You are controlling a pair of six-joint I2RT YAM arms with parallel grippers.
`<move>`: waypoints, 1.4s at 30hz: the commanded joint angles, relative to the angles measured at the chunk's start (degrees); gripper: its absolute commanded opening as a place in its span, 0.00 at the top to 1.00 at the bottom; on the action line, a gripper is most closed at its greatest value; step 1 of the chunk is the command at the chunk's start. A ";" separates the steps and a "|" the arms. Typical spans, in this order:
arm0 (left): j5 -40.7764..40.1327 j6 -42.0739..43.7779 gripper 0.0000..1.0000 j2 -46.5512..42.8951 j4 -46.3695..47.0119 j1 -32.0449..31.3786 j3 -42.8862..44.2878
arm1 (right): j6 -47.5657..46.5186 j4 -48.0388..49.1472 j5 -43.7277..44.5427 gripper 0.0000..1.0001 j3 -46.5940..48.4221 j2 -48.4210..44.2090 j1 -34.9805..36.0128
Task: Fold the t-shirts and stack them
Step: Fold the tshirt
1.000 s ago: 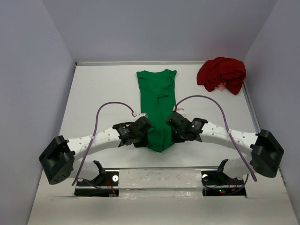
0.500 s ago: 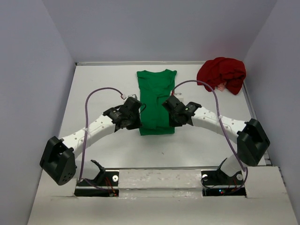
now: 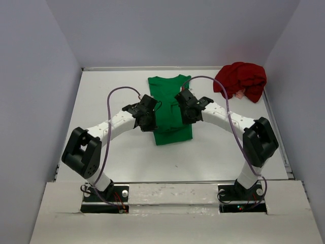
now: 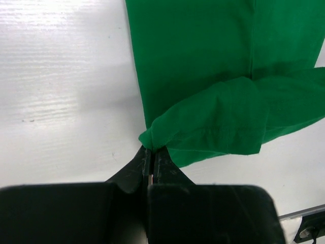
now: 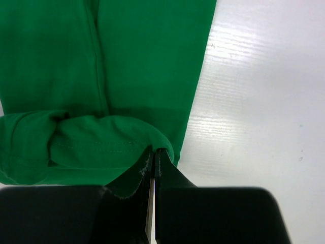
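The bright green t-shirt (image 3: 171, 131) lies as a long narrow strip in the middle of the table, its near end doubled back over itself. My left gripper (image 3: 153, 118) is shut on the left corner of the lifted hem (image 4: 203, 129). On the other side my right gripper (image 3: 180, 113) is shut on the right corner (image 5: 111, 137). Both hold the hem just above the shirt's flat part (image 4: 193, 51) (image 5: 147, 56). The dark red t-shirt (image 3: 239, 81) sits crumpled at the far right corner, away from both grippers.
Grey walls close in the white table (image 3: 111, 91) on the left, back and right. The two arm bases (image 3: 104, 195) stand at the near edge. Purple cables (image 3: 119, 94) loop above each forearm.
Both grippers have moved away from the near edge toward the shirt's collar, carrying the green hem with them. The shirt's near end now folds over its middle.
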 commanded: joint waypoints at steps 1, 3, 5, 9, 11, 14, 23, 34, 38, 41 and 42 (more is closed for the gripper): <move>2.78 3.72 1.00 1.63 1.08 2.20 4.68 | -2.96 -0.18 -0.29 1.00 4.53 1.94 -1.71; 2.96 4.34 1.00 2.68 0.91 2.90 5.74 | -3.39 -0.53 -0.73 1.00 5.84 2.56 -2.24; 3.57 5.13 1.00 3.47 0.73 3.34 7.32 | -3.66 -0.71 -0.82 1.00 6.55 3.44 -2.24; 4.27 5.83 1.00 5.58 0.82 4.39 9.17 | -3.75 -1.32 -0.82 1.00 8.22 4.93 -3.38; 4.89 5.83 1.00 6.11 1.08 4.75 9.87 | -3.83 -1.41 -0.73 1.00 8.66 5.81 -3.38; 5.42 5.92 1.00 7.25 1.44 5.19 10.66 | -4.18 -1.32 -1.43 1.00 9.37 6.78 -3.91; 5.85 7.59 1.00 11.21 0.82 6.06 14.44 | -4.01 -1.15 -2.04 1.00 10.42 9.59 -4.97; 6.38 8.47 1.00 15.95 0.03 6.94 18.84 | -6.20 -0.62 -2.75 1.00 12.88 12.58 -8.12; 6.38 8.91 1.00 17.10 -0.32 7.03 19.98 | -7.09 -0.44 -3.27 1.00 13.76 13.55 -8.65; 6.65 8.82 1.00 17.98 -0.67 7.30 20.60 | -8.05 0.08 -4.24 1.00 14.64 14.51 -9.18; 6.56 8.82 1.00 18.24 -0.93 7.30 20.77 | -8.84 0.08 -4.51 1.00 15.42 15.30 -9.18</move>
